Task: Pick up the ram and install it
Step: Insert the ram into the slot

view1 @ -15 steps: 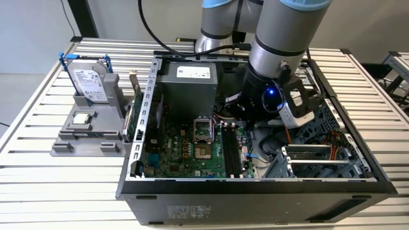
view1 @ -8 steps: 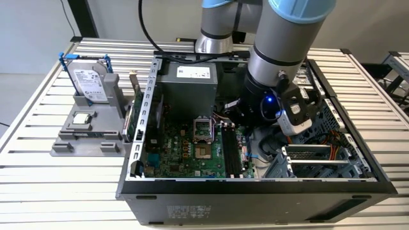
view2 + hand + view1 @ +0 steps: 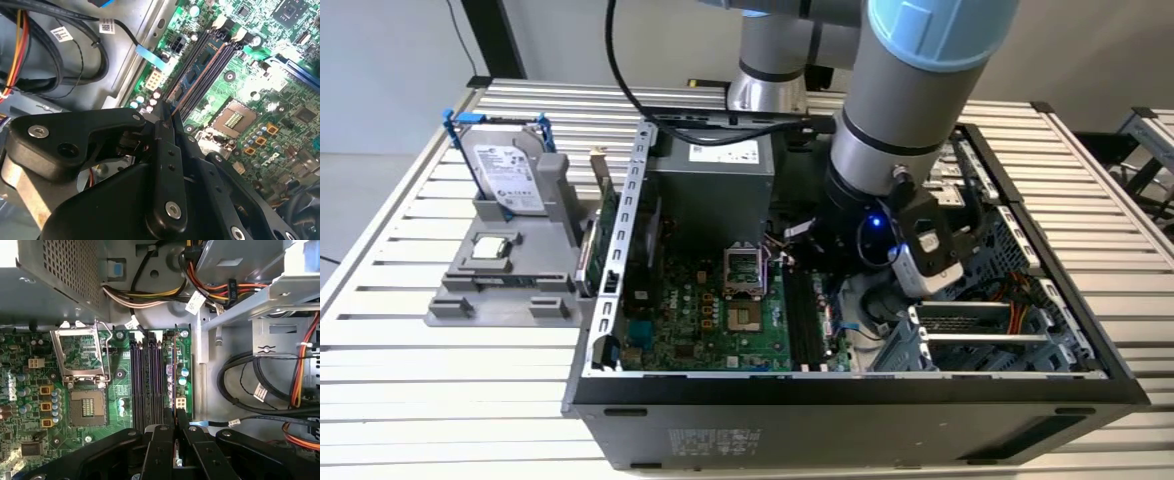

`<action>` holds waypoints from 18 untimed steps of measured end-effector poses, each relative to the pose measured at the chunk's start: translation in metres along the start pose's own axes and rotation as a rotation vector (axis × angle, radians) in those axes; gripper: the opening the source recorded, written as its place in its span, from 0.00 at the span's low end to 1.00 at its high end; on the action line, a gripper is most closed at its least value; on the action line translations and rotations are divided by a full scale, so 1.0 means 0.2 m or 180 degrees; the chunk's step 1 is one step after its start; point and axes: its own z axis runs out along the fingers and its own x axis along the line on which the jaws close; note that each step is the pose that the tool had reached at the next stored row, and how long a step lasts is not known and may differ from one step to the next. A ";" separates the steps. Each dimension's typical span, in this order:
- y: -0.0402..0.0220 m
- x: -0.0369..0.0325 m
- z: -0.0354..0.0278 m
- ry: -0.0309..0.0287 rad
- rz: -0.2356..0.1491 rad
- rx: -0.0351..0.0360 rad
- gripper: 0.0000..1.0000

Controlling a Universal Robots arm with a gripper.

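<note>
The ram [image 3: 173, 365] is a thin green stick held on edge above the motherboard, beside the memory slots; in the second wrist view the ram's [image 3: 200, 65] chips show. My gripper [image 3: 175, 416] is at about the stick's middle, its black fingers [image 3: 167, 417] pressed together with the board's edge between them. The second wrist view shows my gripper [image 3: 162, 116] at that same place. In the exterior view the arm [image 3: 894, 150] reaches down into the open computer case [image 3: 854, 400], over the slots [image 3: 803, 320].
The memory slots [image 3: 145, 380] lie beside the ram, then an open processor socket [image 3: 87, 405]. Cable bundles [image 3: 260, 380] and a drive cage [image 3: 987, 330] crowd the other side. A grey holder [image 3: 500, 290] outside the case carries a hard drive [image 3: 507, 175] and a processor chip [image 3: 490, 248].
</note>
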 end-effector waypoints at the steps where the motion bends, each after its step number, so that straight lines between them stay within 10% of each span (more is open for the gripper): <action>1: -0.002 0.002 0.007 0.0000 0.0000 0.0000 0.00; 18: -0.012 0.013 0.116 0.0007 -0.0136 -0.0002 0.00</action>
